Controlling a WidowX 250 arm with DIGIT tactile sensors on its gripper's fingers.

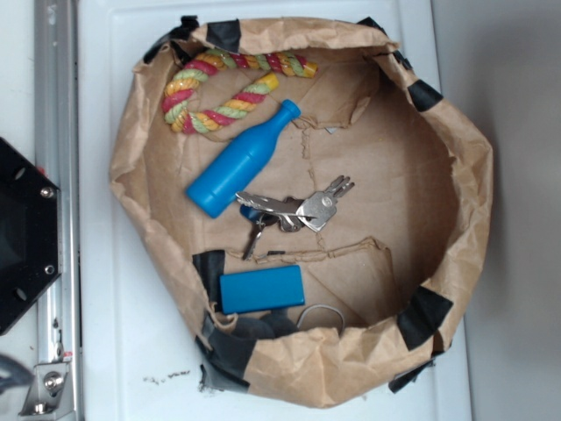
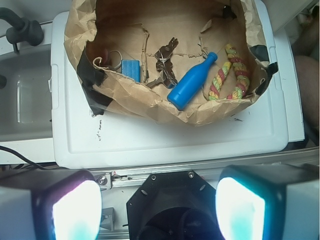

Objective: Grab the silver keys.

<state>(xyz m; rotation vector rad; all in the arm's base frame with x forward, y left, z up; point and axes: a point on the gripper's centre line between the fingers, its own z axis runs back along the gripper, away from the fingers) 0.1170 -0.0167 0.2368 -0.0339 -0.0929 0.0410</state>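
In the wrist view the gripper [image 2: 159, 210] fills the bottom edge, its two fingers [image 2: 75, 212] glowing pale blue-white and standing wide apart with nothing between them. It hangs well short of the paper basket [image 2: 150, 102], over the black mount and the metal rail at the near side of the white lid [image 2: 165, 137].

The brown paper basket, patched with black tape, sits on that white lid and serves as the landmark. Just inside its near wall, toward the left as the wrist camera sees it, lies the blue rectangular box [image 2: 131, 68], with a thin wire loop [image 2: 115, 57] beside it against the crumpled paper.

The silver keys [image 1: 294, 209] lie on the basket floor close to its middle, fanned out flat, with a small blue tag showing at the ring end. That end touches or very nearly touches the base of the blue bottle [image 1: 241, 161]; I cannot tell which. The bottle lies on its side, slanted, its neck pointing toward the far rim in the wrist view.

Beyond the bottle, against the basket wall on the side away from the box, the striped rope toy [image 1: 223, 88] curls in a loop of red, yellow and green strands.

In the exterior view no arm hangs above the basket.
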